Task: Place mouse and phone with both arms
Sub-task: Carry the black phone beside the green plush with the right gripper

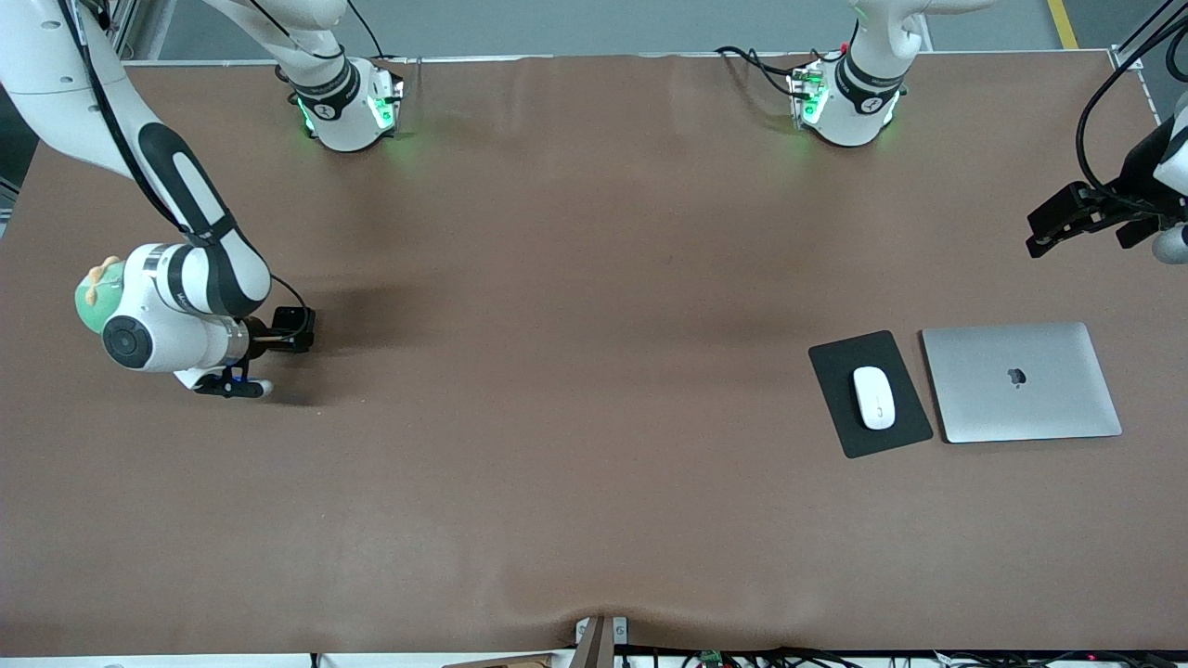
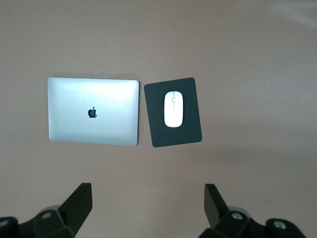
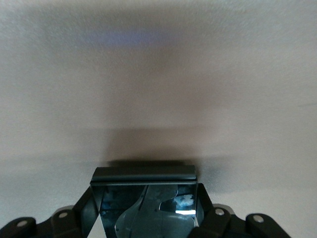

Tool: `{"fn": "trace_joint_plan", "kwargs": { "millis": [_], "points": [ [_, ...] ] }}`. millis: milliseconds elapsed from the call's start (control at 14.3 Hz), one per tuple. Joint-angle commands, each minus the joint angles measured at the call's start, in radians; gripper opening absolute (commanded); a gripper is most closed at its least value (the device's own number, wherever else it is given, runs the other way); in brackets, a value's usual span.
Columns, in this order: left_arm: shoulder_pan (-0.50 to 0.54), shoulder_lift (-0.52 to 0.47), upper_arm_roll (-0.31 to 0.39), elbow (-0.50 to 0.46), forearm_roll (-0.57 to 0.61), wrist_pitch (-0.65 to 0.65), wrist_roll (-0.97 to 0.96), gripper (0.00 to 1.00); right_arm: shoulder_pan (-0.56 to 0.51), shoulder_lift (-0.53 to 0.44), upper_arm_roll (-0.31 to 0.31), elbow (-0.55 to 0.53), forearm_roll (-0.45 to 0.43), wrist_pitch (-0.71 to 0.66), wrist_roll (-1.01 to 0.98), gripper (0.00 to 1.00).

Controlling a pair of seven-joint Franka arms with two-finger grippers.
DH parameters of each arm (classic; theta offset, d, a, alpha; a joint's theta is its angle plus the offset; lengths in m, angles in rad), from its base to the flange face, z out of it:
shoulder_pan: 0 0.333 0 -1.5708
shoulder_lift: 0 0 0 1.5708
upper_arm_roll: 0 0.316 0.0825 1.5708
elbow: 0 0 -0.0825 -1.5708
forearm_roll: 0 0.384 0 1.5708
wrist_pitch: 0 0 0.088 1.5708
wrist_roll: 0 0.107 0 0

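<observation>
The white mouse [image 1: 873,397] lies on a black pad [image 1: 835,371] toward the left arm's end of the table; it also shows in the left wrist view [image 2: 173,109]. My left gripper [image 1: 1067,218] is open and empty, high over the table near that end, its jaws wide apart in its wrist view [image 2: 147,198]. My right gripper [image 1: 290,332] is shut on the black glossy phone [image 3: 143,176], which sits edge-on between the jaws [image 3: 146,208]. It holds the phone low over bare table at the right arm's end. I cannot tell if it touches the cloth.
A closed silver laptop [image 1: 1021,380] lies beside the pad [image 2: 188,134], closer to the left arm's end, and shows in the left wrist view [image 2: 93,111]. Brown cloth covers the table [image 1: 557,417]. Cables run along the table's near edge.
</observation>
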Motion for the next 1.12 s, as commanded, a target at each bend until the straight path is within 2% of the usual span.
{"fn": "trace_joint_plan", "kwargs": {
  "millis": [0,209,628,907,1047],
  "points": [
    [-0.007,-0.001,0.005,0.002,-0.023,0.010,-0.007,1.00,-0.018,-0.004,0.023,0.003,-0.023,-0.004,-0.001,1.00],
    [-0.011,0.006,0.005,0.002,-0.023,0.011,-0.007,1.00,-0.007,-0.007,0.029,0.057,-0.021,-0.059,0.000,1.00],
    [-0.010,0.006,-0.005,0.000,-0.026,0.025,-0.007,1.00,0.042,-0.005,0.046,0.346,0.013,-0.323,0.002,1.00],
    [-0.008,0.006,-0.005,0.003,-0.027,0.027,-0.007,1.00,0.070,-0.004,0.046,0.518,0.048,-0.363,-0.004,1.00],
    [-0.008,0.006,-0.005,0.003,-0.027,0.030,-0.007,1.00,0.100,-0.004,0.046,0.641,0.042,-0.464,-0.004,1.00]
  ]
}}
